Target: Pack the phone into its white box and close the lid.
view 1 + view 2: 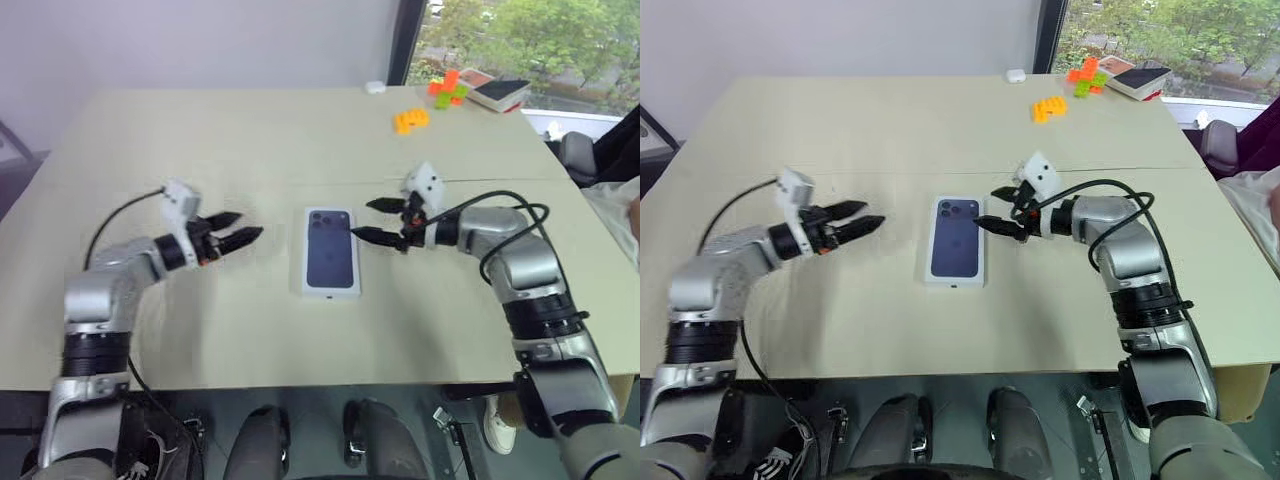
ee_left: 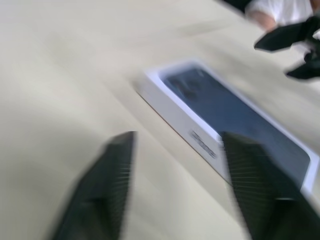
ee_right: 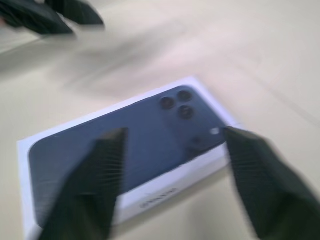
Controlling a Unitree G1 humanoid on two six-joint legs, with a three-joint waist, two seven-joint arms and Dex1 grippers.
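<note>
Left gripper [image 1: 240, 229], fingers spread and empty, sits left of the lid [image 1: 330, 252]. This closed white cover with its dark-blue phone picture lies mid-table [image 1: 250, 140], long axis running away from the robot, printed cameras far. Right gripper [image 1: 368, 220], also spread and empty, hovers by its far right corner.
</note>
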